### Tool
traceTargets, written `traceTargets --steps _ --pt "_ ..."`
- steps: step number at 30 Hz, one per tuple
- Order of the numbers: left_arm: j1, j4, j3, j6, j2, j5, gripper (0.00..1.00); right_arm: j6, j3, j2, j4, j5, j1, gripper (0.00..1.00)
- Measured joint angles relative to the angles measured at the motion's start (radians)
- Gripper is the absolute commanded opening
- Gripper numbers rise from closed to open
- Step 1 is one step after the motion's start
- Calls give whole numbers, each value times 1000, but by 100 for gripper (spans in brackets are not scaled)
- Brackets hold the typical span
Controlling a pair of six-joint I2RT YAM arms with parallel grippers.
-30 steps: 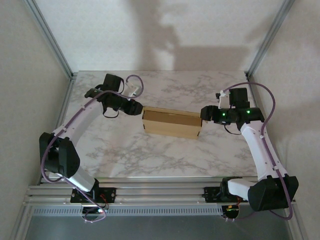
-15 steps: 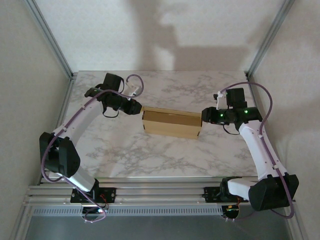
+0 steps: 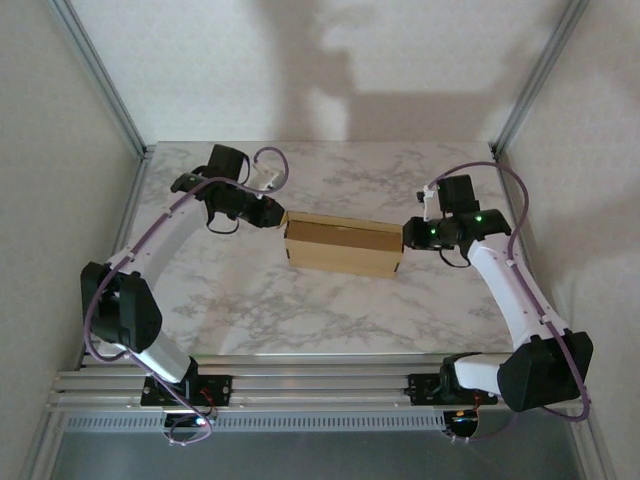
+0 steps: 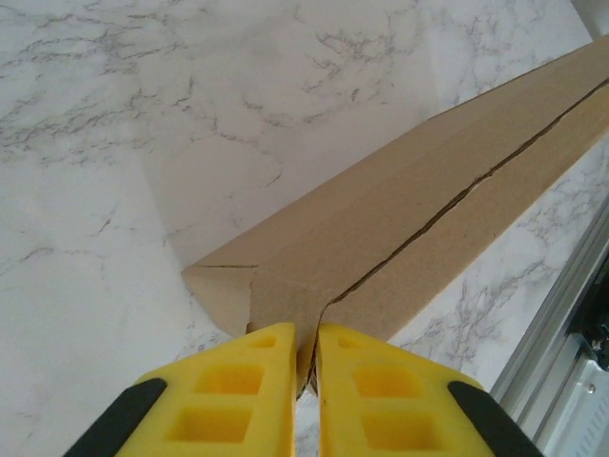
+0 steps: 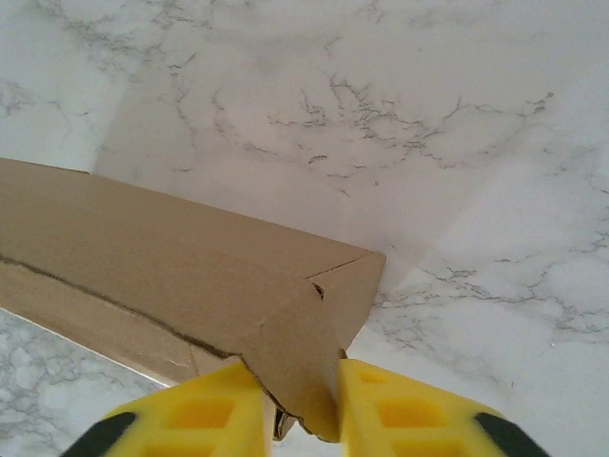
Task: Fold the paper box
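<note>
Right claw (image 3: 404,237) edged inward, left claw (image 3: 281,217) opposite, pinching paper box (image 3: 343,246)

Light is soft and diffuse, coming from behind my bases: broad blurred shadows land on the back wall (image 3: 330,80). Overhead view moderately bright, slightly soft. Both my wrist views are sharp; the paper box (image 4: 409,209) throws a faint, soft-edged shadow onto the pale marble table (image 4: 95,143).

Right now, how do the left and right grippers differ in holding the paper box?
The left gripper pinches the paper box at its left end, jaws nearly touching on a thin edge. The right gripper holds the right end, jaws wider around a folded corner. Both grip cardboard.
</note>
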Motion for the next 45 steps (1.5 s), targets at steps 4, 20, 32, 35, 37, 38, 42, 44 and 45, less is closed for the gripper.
traceTargets --steps 4,20,32,35,37,38,42,44,45 --pt "-6 0 5 -31 4 4 8 2 0 0 0 19 19 13" --pt "-40 11 5 -143 4 -13 3 20 33 16 -33 105 53 4" --pt "-42 66 -12 -258 5 -16 4 24 9 2 -9 123 62 4" --pt "-42 93 -27 -286 3 -9 5 28 6 0 -1 126 63 4" --pt "-42 109 -37 -306 0 -3 6 29 5 -1 0 127 63 4" --pt "-42 116 -41 -314 -2 -2 6 29 4 -1 1 129 63 4" --pt "-42 131 -58 -332 -13 -4 7 31 0 -3 4 129 64 4" --pt "-43 140 -73 -337 -23 -4 7 31 -2 -6 5 129 64 4" --pt "-44 145 -80 -337 -27 -5 7 31 -3 -7 4 129 64 4"
